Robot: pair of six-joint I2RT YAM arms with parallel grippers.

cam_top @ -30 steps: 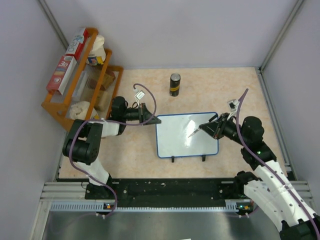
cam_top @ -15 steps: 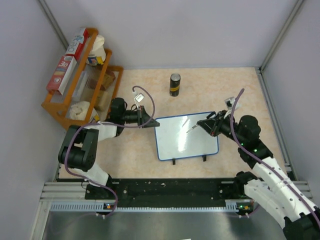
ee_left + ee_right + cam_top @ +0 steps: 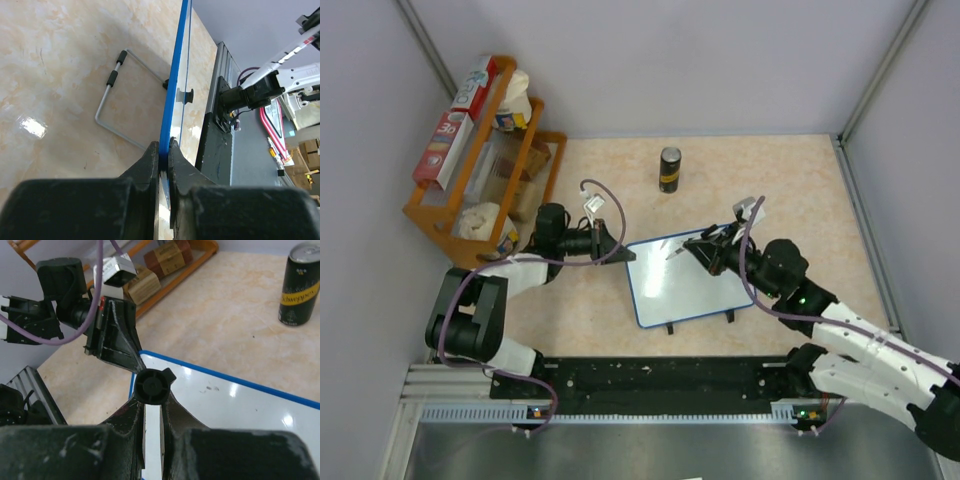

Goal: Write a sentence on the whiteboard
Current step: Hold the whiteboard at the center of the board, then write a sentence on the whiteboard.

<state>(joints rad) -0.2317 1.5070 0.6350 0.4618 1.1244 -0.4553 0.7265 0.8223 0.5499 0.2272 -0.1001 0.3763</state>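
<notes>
The whiteboard (image 3: 692, 288), white with a thin blue rim and two black feet on its near edge, lies tilted on the table. My left gripper (image 3: 626, 252) is shut on its upper left corner; in the left wrist view its fingers (image 3: 150, 160) pinch the blue rim (image 3: 174, 85) edge-on. My right gripper (image 3: 700, 250) is shut on a black marker (image 3: 151, 385), seen end-on, over the board's upper left part (image 3: 240, 410). The marker tip is hidden. No sentence shows on the board, only a few small dark specks (image 3: 212, 388).
A black drink can (image 3: 669, 169) stands behind the board and also shows in the right wrist view (image 3: 299, 285). An orange rack (image 3: 485, 150) with boxes and bags stands at the far left. A wire stand (image 3: 112, 95) sits on the board's underside.
The left gripper has pulled the board's corner leftward and the board has turned and shifted left. The right gripper with the marker has moved left across the board towards its upper left corner.
</notes>
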